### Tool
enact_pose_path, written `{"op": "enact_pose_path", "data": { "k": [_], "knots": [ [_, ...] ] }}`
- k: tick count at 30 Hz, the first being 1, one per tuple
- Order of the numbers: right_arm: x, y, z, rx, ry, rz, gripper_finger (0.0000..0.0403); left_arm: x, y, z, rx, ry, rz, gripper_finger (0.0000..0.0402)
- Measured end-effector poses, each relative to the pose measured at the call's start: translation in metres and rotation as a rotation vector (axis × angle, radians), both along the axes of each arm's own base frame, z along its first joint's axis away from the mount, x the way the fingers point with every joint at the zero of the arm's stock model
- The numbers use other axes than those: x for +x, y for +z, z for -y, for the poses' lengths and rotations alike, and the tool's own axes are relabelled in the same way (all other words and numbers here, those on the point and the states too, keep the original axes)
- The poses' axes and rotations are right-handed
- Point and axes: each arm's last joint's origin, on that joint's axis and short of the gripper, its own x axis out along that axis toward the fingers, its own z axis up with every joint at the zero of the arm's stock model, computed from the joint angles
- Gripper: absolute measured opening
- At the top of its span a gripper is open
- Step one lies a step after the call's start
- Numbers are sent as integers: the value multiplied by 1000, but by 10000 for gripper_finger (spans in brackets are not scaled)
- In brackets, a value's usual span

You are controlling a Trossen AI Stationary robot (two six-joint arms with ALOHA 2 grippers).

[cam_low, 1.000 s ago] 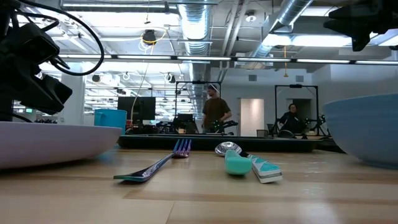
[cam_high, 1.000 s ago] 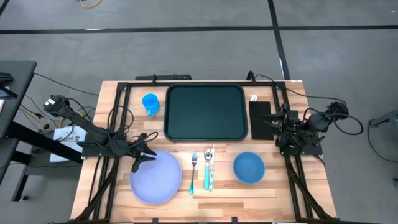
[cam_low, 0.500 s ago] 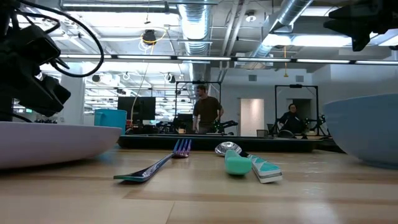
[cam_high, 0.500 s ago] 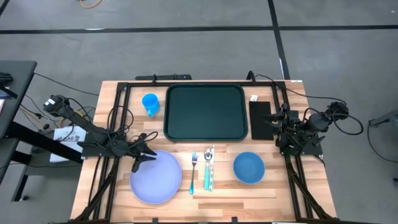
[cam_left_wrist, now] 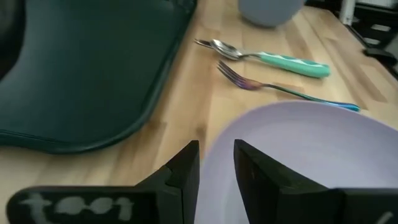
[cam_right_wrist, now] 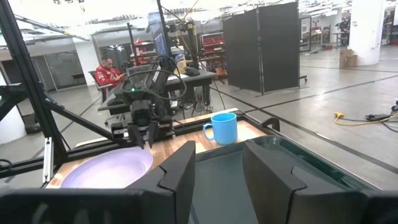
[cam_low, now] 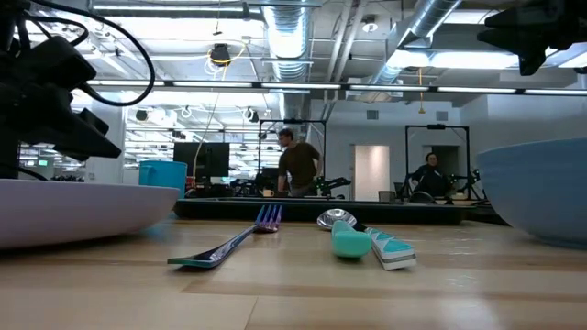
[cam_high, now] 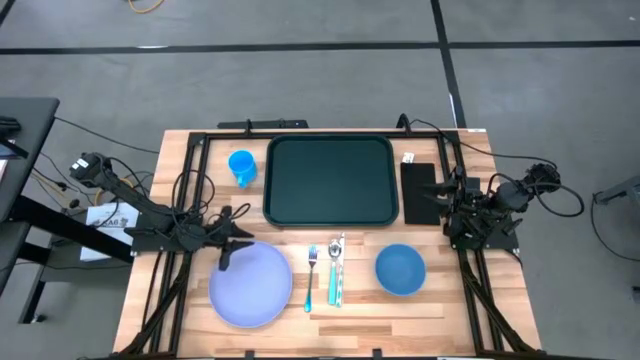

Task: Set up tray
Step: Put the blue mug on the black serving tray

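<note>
We see the left gripper (cam_high: pixel 226 252) above the plate's (cam_high: pixel 251 289) rim, fingers parted but empty. The tray (cam_high: pixel 330 181) lies at the table's far middle, bare. The right gripper (cam_high: pixel 452 200), unclenched and holding nothing, hovers beside it.

Even, bright light is cast from ceiling lamps (cam_low: pixel 417 58) above the table (cam_high: pixel 330 320), where only soft shadows are seen, while the near plate (cam_low: pixel 83 209) is blurred.
</note>
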Motion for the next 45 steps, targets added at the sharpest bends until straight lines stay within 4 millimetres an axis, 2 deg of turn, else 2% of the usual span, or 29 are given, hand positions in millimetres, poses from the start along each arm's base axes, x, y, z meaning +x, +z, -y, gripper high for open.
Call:
{"op": "enact_pose_path", "data": {
  "k": [12,23,29,35,39,45],
  "knots": [
    [0,0,0,0,0,0,123,3,8,-1,17,86,90,87],
    [0,0,0,0,0,0,123,5,14,1,-112,59,146,87],
    [0,0,0,0,0,0,123,7,25,1,-93,84,259,87],
    [0,0,0,0,0,0,123,7,26,1,-113,118,271,87],
    [0,0,0,0,0,0,123,7,26,0,-31,130,268,87],
    [0,0,0,0,0,0,123,5,22,-5,68,280,239,87]
  ]
}}
